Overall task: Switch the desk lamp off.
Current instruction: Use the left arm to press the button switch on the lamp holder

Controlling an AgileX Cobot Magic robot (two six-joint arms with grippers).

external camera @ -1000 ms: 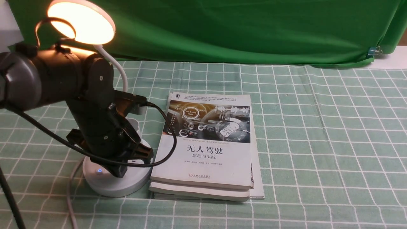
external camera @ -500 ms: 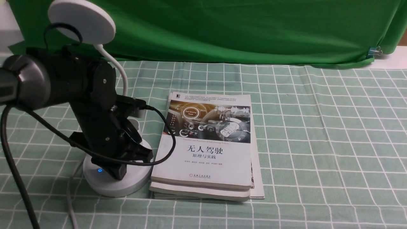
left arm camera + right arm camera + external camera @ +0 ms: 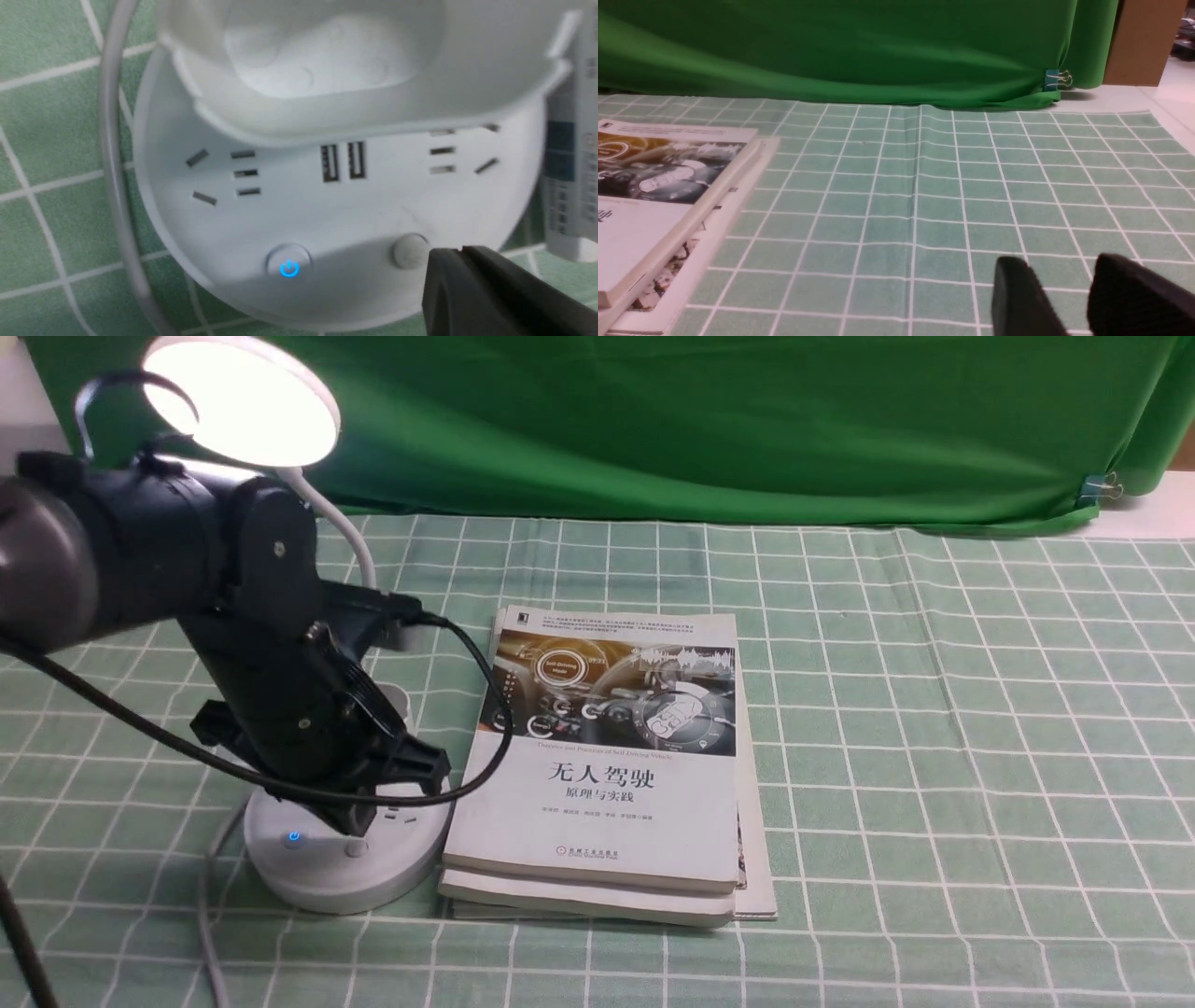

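At the upper left of the front view, the desk lamp [image 3: 245, 399] is shining white from its disc head, its round base standing at the lower left of the frame with a blue power symbol glowing. Over that base the left gripper [image 3: 359, 823] is pointing down, its fingers closed together near the plain round button [image 3: 357, 847], while the stack of books [image 3: 597, 784] is lying just beside the base, at the lower centre. At the lower right of the right wrist view, the right gripper [image 3: 1057, 289] is keeping its dark fingertips apart.
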